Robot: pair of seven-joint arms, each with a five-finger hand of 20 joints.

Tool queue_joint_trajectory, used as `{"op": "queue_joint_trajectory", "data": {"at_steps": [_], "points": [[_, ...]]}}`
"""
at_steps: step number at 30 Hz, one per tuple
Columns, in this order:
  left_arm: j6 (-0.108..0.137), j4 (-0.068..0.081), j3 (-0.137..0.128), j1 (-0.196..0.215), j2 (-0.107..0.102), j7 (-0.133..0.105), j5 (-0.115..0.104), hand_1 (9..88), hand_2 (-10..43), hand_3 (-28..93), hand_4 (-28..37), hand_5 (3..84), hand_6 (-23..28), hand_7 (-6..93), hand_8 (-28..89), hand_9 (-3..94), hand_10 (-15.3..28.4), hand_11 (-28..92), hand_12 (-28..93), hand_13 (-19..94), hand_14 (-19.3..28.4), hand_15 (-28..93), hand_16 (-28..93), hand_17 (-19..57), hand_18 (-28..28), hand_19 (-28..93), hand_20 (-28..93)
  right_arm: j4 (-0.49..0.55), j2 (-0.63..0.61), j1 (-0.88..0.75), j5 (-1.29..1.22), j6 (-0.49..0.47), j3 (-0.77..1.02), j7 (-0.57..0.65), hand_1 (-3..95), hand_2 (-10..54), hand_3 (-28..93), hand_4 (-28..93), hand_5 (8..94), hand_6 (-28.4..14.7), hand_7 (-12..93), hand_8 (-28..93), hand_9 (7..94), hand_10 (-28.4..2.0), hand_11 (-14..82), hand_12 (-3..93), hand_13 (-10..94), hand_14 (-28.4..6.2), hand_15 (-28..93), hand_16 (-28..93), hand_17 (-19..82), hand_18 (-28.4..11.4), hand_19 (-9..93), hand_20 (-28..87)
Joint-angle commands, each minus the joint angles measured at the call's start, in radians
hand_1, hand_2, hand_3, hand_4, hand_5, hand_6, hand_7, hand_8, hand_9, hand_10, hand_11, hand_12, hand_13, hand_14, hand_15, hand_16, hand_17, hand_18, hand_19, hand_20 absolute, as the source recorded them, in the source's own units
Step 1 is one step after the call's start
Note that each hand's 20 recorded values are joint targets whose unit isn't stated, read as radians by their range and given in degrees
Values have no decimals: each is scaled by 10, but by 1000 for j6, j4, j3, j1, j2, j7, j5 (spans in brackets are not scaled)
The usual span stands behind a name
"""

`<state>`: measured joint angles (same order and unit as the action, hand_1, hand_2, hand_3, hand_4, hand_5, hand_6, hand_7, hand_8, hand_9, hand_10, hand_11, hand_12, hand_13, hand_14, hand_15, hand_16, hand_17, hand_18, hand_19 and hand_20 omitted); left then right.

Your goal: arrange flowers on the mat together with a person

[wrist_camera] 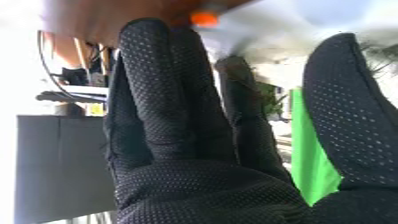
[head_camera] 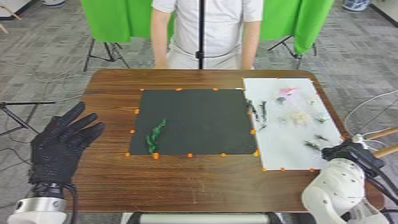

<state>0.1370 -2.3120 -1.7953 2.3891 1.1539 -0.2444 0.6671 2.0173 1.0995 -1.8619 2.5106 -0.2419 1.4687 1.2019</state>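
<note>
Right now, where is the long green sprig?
In the head view, the green sprig lies near the black mat's lower left corner, between the left hand and the white sheet.

Green leafy sprig [head_camera: 156, 135] aslant, near left on black mat [head_camera: 200, 112]; pink bloom [head_camera: 287, 92] on white sheet [head_camera: 289, 147]
</note>
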Motion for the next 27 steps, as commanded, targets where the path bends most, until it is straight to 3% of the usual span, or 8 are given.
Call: {"op": "queue_joint_trajectory", "data": {"at_steps": [1,3,5,11,16,22,27], "points": [[8,1,4,11,2,6,-2,221,99,751,-281,387,118,99,-82,373,233,249,97,342,284,536,-133,10,284,852,-283,-59,-12,-4,76,4,-45,10,453,-92,717,-282,768,-4,125,-52,805,-143,285,154,726,-113,572,91,226,-201,796,-14],[9,0,5,11,2,6,-3,221,99,751,-281,388,118,99,-82,373,233,249,97,342,284,536,-133,10,284,851,-283,-63,-14,-2,84,7,-50,14,501,-95,683,-282,851,5,131,-14,873,-124,284,165,769,-104,568,109,247,-195,813,-19],[8,-1,4,12,1,5,-3,221,99,751,-281,388,118,100,-82,374,233,250,97,342,284,536,-133,10,284,850,-283,-64,-15,-5,89,23,-49,11,517,-95,671,-282,874,4,135,-6,894,-116,300,174,782,-103,580,116,258,-194,824,-21],[10,-3,3,15,1,1,-3,221,99,751,-281,388,118,99,-82,373,233,250,97,342,284,535,-133,9,284,848,-283,-58,-25,-7,148,106,-60,10,523,-95,668,-283,893,6,150,14,916,-114,314,182,800,-100,595,122,273,-193,844,-25],[14,-7,-2,20,2,-6,-4,222,99,751,-282,388,119,100,-82,374,233,249,97,341,284,536,-133,8,284,847,-283,6,-28,21,200,168,-79,-6,517,-95,679,-283,906,3,154,22,927,-115,320,185,814,-101,597,125,283,-196,858,-34],[26,-16,-9,33,0,-13,-9,221,99,752,-281,388,118,101,-82,374,234,249,97,341,284,536,-133,8,284,847,-283,102,35,140,154,206,-162,-143,509,-95,696,-283,912,1,157,32,933,-116,327,190,820,-103,605,130,286,-200,871,-43],[31,-15,-1,31,-4,-15,-9,220,98,752,-281,388,119,100,-82,374,233,250,97,340,284,536,-134,8,284,847,-283,75,110,295,131,199,-317,-279,506,-95,699,-283,918,-1,162,40,936,-116,338,190,824,-105,615,132,289,-205,884,-52]]}}
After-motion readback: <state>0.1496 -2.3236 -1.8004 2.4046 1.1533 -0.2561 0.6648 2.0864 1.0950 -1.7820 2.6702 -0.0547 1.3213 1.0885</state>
